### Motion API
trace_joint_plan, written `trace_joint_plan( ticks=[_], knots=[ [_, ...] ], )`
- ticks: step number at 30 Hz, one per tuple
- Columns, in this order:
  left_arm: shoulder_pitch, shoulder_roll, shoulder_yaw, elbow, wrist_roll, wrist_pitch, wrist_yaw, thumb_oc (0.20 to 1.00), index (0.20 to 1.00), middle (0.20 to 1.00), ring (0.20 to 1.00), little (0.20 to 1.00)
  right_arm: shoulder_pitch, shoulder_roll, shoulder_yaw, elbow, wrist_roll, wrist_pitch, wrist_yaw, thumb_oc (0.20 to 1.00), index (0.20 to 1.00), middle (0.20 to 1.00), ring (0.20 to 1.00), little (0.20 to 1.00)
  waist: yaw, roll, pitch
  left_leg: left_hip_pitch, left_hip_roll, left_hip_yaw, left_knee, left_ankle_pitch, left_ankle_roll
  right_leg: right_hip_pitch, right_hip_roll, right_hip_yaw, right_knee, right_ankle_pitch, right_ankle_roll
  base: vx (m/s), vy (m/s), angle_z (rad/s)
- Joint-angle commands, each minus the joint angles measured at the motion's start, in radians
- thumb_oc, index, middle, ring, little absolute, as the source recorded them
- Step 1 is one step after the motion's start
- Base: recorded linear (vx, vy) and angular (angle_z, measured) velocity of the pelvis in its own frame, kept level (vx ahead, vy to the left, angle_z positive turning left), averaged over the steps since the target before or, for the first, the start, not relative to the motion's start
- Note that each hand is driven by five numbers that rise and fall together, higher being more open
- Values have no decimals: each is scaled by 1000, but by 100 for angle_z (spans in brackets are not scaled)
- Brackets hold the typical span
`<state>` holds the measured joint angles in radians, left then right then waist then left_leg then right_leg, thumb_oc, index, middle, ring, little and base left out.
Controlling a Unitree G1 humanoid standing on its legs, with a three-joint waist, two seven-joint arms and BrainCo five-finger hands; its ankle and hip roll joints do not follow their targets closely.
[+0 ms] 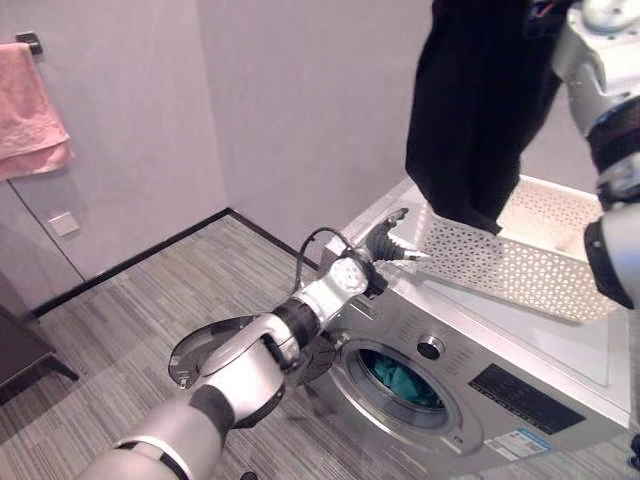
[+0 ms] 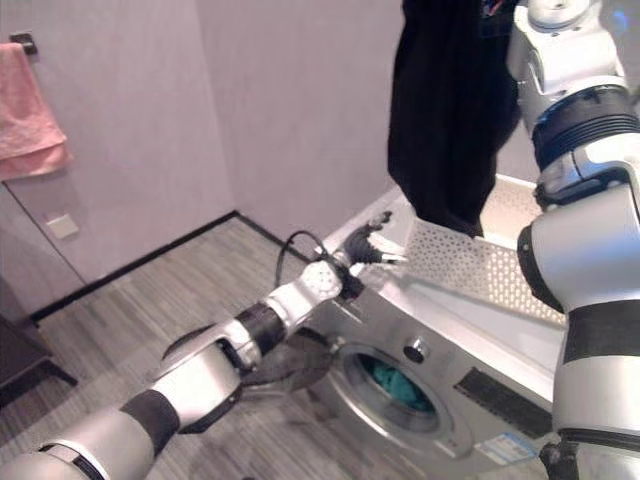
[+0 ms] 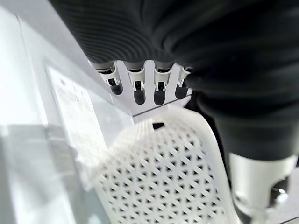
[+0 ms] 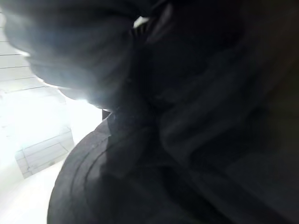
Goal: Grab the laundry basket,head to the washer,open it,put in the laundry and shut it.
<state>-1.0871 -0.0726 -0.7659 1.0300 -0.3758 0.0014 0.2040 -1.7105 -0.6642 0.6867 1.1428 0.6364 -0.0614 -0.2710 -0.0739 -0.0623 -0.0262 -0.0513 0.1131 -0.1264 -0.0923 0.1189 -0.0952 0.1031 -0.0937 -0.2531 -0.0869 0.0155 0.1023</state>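
A white perforated laundry basket (image 1: 520, 265) stands on top of the silver washer (image 1: 505, 395). My left hand (image 1: 385, 243) is moving by the basket's near left corner, its fingers (image 3: 135, 88) straight beside the rim (image 3: 187, 121), open. My right arm is raised high above the basket, and a black garment (image 1: 475, 110) hangs from its hand down into the basket. In the right wrist view the dark cloth (image 4: 210, 93) lies close against my right hand (image 4: 117, 177). The washer's round door (image 2: 290, 365) stands open to the left. Teal cloth (image 1: 400, 380) lies inside the drum.
Grey walls meet in a corner just behind the washer. A pink towel (image 1: 30, 110) hangs on the left wall above a wall socket (image 1: 63, 223). A dark piece of furniture (image 1: 20, 355) stands at the lower left. Striped grey floor (image 1: 170, 290) spreads left of the washer.
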Motion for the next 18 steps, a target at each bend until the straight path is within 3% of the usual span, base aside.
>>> trace_joint_plan(
  ticks=[1, 12, 18],
  knots=[
    [-196, -3, 60, 158, -82, -23, 63, 1000, 1000, 1000, 1000, 1000, -119, -19, 30, 26, 34, -18, -28, 200, 200, 200, 200, 200, 28, -15, -20, 172, -9, 55, 5, -207, 30, -63, -18, 56, 55, -20, 5, 10, -10, -11],
    [-368, 34, 102, 238, -166, -12, 84, 1000, 1000, 1000, 1000, 1000, -72, 29, 21, 22, 44, -6, -16, 200, 200, 200, 200, 200, 5, 11, -30, 181, -7, 77, 5, -205, 28, -60, -17, 72, 49, -23, 6, 6, -6, -6],
    [-356, -12, 106, 209, -287, -6, 43, 1000, 1000, 1000, 1000, 1000, -54, 45, 1, 17, 37, 9, -15, 200, 200, 200, 200, 200, 2, 21, -35, 188, -6, 83, 5, -208, 29, -57, -16, 76, 48, -25, 7, 0, 0, 0]
  ],
)
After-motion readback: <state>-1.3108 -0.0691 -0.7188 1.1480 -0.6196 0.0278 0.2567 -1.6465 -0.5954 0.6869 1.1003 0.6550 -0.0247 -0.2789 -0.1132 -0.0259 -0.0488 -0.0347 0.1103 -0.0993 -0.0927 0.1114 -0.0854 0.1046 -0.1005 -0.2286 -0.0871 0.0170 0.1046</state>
